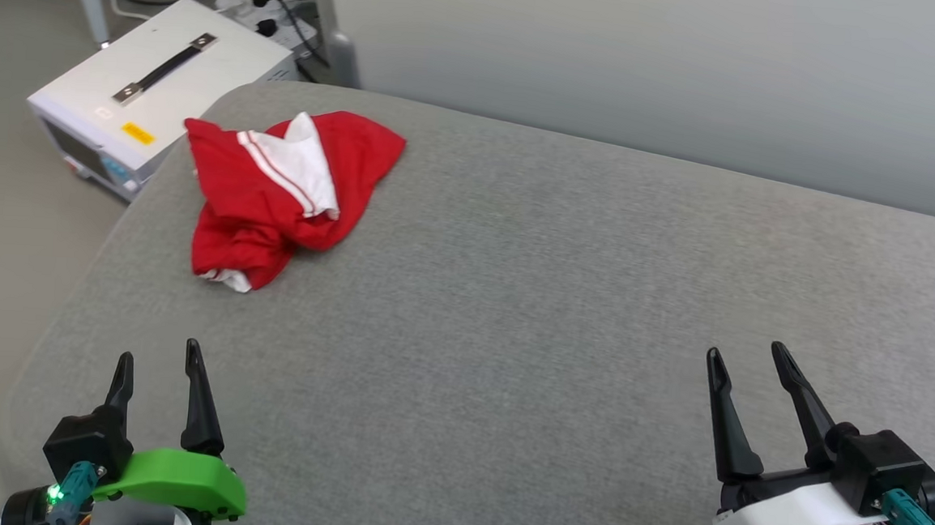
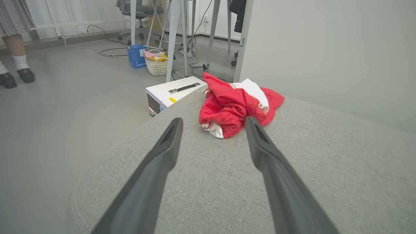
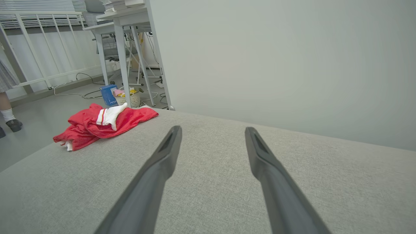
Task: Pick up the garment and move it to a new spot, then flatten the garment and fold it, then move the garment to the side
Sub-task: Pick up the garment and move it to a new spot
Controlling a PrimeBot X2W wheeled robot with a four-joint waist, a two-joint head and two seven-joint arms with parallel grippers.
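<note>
The garment (image 1: 277,194) lies crumpled in a heap at the far left of the grey cushioned surface (image 1: 562,301), red with a white striped sleeve on top. It shows too in the left wrist view (image 2: 234,107) and the right wrist view (image 3: 97,125). My left gripper (image 1: 157,357) hovers open near the front left edge, short of the garment, nothing between its fingers. At the front right my right gripper (image 1: 746,357) is open and holds nothing, far from the garment.
A white box with a black handle (image 1: 153,89) stands on the floor just past the surface's far left corner, with cables behind it. A pale wall (image 1: 690,73) runs along the back. A person's feet (image 2: 16,76) stand on the floor at the left, near a basket (image 2: 157,65).
</note>
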